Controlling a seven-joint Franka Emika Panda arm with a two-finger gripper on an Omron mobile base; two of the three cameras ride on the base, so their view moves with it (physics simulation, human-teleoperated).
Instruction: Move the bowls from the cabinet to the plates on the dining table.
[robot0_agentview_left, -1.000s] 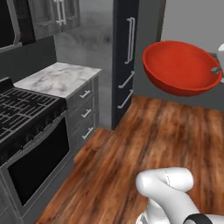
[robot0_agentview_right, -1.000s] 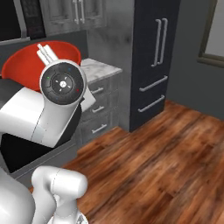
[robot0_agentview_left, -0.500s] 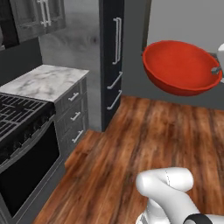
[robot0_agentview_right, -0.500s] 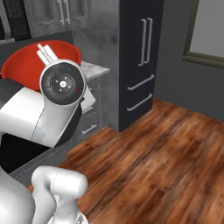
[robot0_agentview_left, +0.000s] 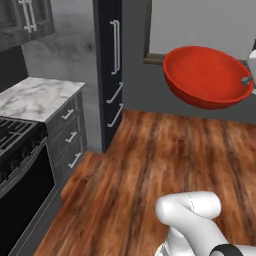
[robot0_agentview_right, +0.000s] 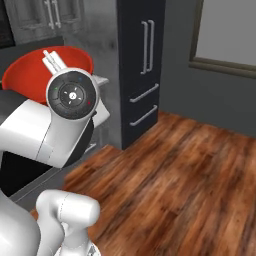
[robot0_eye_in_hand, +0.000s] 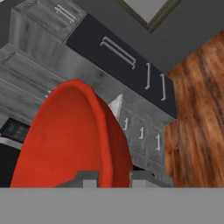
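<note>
Hand view: jaws pinch the rim of the glossy bright red round bowl, the wall sitting between both fingertips. Bowl rides high over wood floor, likely in transit to a plate; none visible.

1. I see the bowl up in the air above the floor, pinched at its rim in the end effector.
2. To my left, the stove sits beside the counter, with drawers below it.
3. Behind the counter stands the tall unit.
4. The window is on the wall right of that unit.
</note>
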